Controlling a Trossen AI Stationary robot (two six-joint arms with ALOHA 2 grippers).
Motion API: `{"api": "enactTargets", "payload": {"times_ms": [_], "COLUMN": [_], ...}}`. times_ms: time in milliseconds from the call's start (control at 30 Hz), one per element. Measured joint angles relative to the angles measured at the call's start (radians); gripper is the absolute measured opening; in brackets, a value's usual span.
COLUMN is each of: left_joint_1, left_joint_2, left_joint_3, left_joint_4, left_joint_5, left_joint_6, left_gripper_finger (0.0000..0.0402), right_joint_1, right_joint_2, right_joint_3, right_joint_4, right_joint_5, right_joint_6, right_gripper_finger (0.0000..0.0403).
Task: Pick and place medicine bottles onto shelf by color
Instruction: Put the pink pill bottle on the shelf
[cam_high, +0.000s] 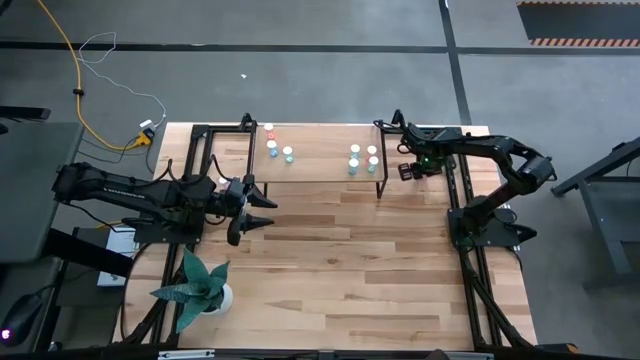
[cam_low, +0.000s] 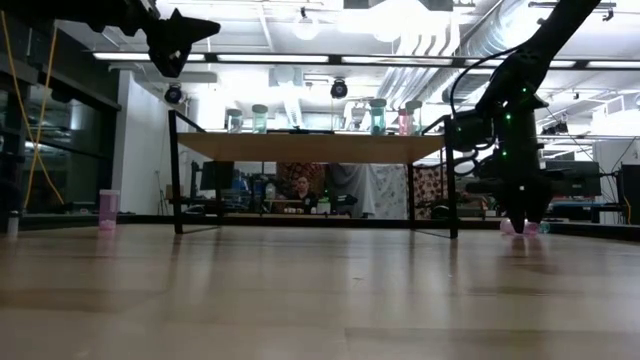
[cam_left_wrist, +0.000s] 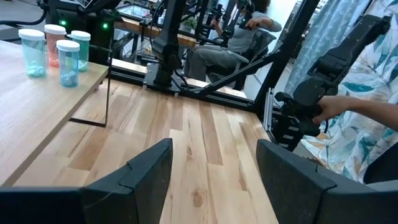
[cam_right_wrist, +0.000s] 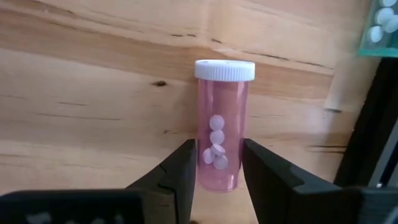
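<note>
High cam looks straight down on whole butcher-block wood table (cam_high: 330, 250); low cam sits at tabletop level, facing 12 o'clock. Both share low wood-topped black-legged shelf (cam_high: 320, 150).

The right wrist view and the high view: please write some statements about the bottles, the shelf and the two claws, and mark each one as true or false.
1. The right claw has its fingers on both sides of a pink bottle. True.
2. This pink bottle has a black cap. False: the cap is white.
3. The left claw is holding a teal bottle. False: it is open and holds nothing, over the table in front of the shelf.
4. Bottles stand on the shelf in two groups, one toward each end. True.
5. The potted plant stands on the shelf. False: it stands on the table, near the front left corner.
</note>
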Motion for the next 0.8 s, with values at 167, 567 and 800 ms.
{"api": "enactTargets", "payload": {"times_ms": [167,567,800], "left_joint_1": [0.0,0.0,0.0], "left_joint_2": [0.0,0.0,0.0], "left_joint_3": [0.0,0.0,0.0], "left_joint_4": [0.0,0.0,-0.01], "left_joint_5": [0.0,0.0,0.0], "left_joint_6": [0.0,0.0,0.0], "left_gripper_finger": [0.0223,0.0223,0.0223], "right_joint_1": [0.0,0.0,0.0], "right_joint_2": [0.0,0.0,0.0], "right_joint_3": [-0.001,-0.001,-0.001], "right_joint_4": [-0.022,0.01,0.001], "right_joint_5": [-0.005,-0.005,-0.006], "right_joint_6": [-0.028,-0.063,-0.082], "right_gripper_finger": [0.0118,0.0088,0.0085]}}
